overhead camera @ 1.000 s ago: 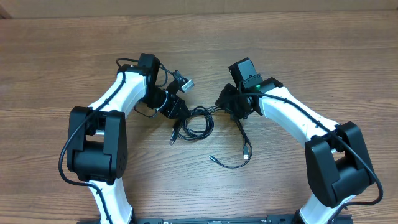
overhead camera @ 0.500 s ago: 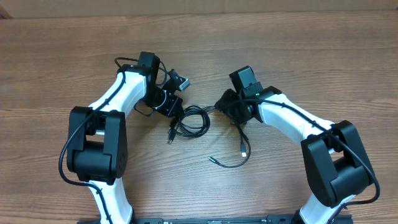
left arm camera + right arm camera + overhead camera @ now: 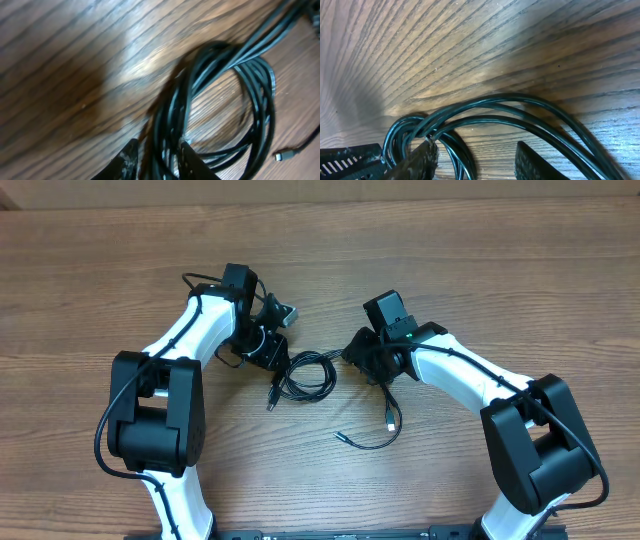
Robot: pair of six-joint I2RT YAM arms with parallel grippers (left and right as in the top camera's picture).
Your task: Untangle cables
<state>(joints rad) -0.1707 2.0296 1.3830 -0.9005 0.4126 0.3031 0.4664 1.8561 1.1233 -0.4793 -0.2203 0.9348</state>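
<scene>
Angling inward, left arm [image 3: 195, 330] and right arm [image 3: 460, 365] flank the cables [image 3: 308, 375].

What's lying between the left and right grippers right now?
The coiled black cables lie between the left gripper and right gripper, clearest in the overhead view.

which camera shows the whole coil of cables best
Overhead: the whole coil of cables is in frame, loose ends included. Both wrist views show only close, partial loops of it.
</scene>
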